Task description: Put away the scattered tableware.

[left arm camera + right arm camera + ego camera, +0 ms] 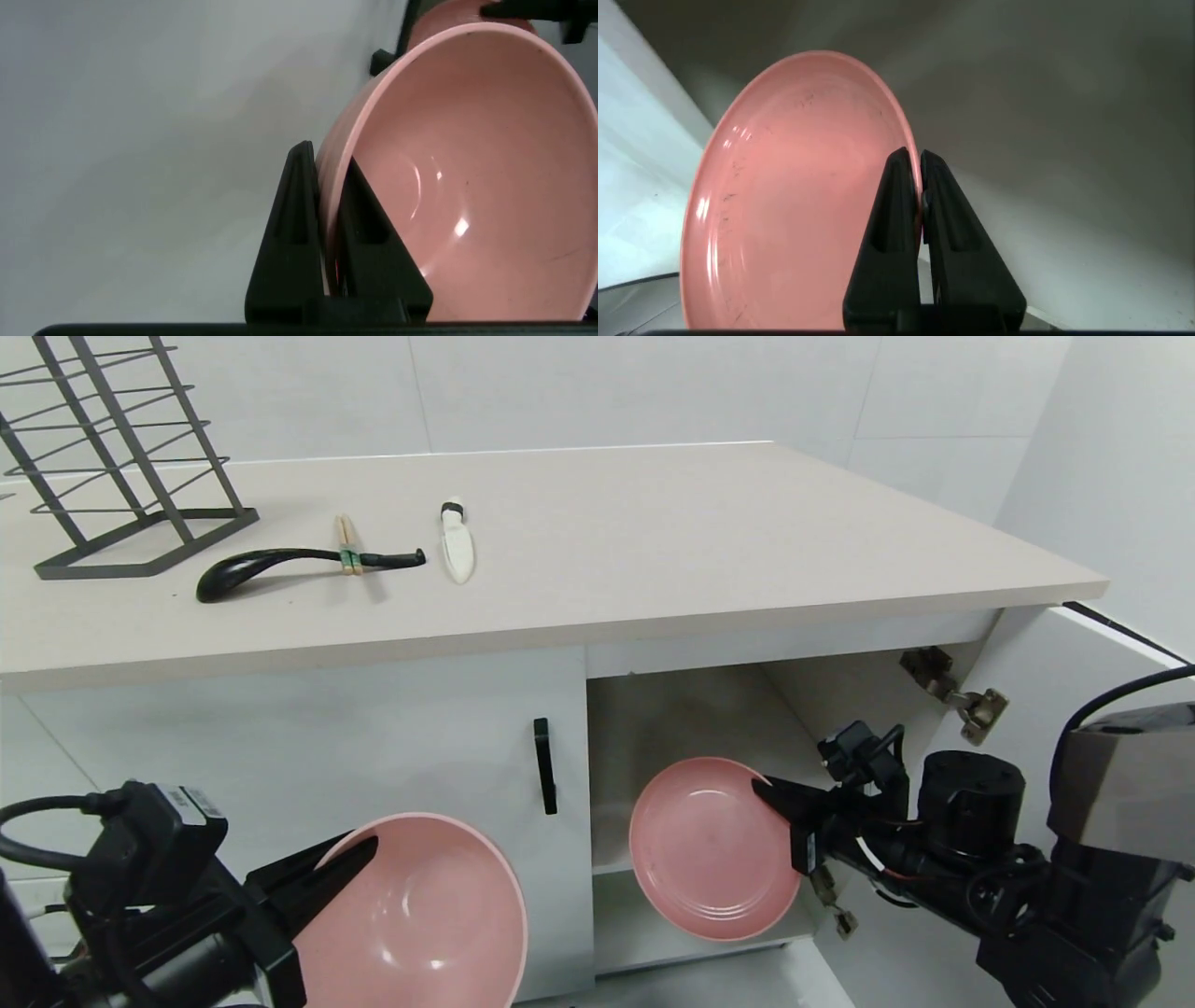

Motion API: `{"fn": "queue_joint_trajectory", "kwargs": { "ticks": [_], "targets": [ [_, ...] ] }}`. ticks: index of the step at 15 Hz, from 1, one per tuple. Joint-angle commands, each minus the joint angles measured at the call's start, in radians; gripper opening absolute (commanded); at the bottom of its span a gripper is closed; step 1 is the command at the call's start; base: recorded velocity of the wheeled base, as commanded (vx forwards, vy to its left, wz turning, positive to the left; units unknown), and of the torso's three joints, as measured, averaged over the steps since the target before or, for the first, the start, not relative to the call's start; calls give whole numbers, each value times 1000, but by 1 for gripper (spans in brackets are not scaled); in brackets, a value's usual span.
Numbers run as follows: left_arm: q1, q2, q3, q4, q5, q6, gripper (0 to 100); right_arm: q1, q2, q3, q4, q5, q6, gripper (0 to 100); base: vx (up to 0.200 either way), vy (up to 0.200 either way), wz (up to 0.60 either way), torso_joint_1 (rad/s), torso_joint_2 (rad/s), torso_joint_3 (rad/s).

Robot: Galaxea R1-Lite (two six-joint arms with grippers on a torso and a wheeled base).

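The right claw (767, 795) holds a pink plate (709, 845) by its rim. The plate hangs in the air at the open mouth of the cupboard (840, 700), under the counter (653, 551). It stands almost on its edge, just in front of the low shelf (611, 915).

The job now looks like putting the plate inside. To do it well, I think the arm should go in slowly. It should keep the plate away from the closed door (373, 737) on the left and the open door (1055, 663) on the right. Then it should tip the plate flat and lower it until it rests on the shelf. Only then should the claw let go. If it lets go too soon, the plate could fall and roll out.

The right claw's two black fingers (895, 215) are almost together. Only the thin edge of the plate sits between them, so the grip is tight and narrow.

The left claw (359, 849) does the same with a pink bowl (420, 915). It pinches the bowl's rim, and the bowl hangs tipped on its side, near and to the left, in front of the closed door.

Far off on the counter lie a black ladle (243, 569), chopsticks (347, 543) and a small white tool (457, 543), near a wire rack (121, 457) at the far left. They are not put away yet.
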Motion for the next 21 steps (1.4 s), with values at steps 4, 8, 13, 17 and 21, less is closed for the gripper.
{"fn": "queue_joint_trajectory", "kwargs": {
  "ticks": [4,8,13,17,21],
  "targets": [
    [3,-8,0,1,0,-2,0,-35,68,-57,-1,0,7,0,0,-100,0,0,2,4],
    [-1,-6,0,2,0,-3,0,-29,68,-62,-1,0,7,0,0,-50,0,-1,1,2],
    [-1,-8,0,2,0,-3,0,-23,103,-106,-1,0,12,0,0,0,0,0,0,0],
    [-1,-6,0,2,0,-3,0,-17,157,-146,-1,0,23,0,0,0,0,0,0,0],
    [3,-8,0,2,0,-3,0,6,200,-206,-1,0,89,0,0,0,0,0,0,0]
  ]
}}
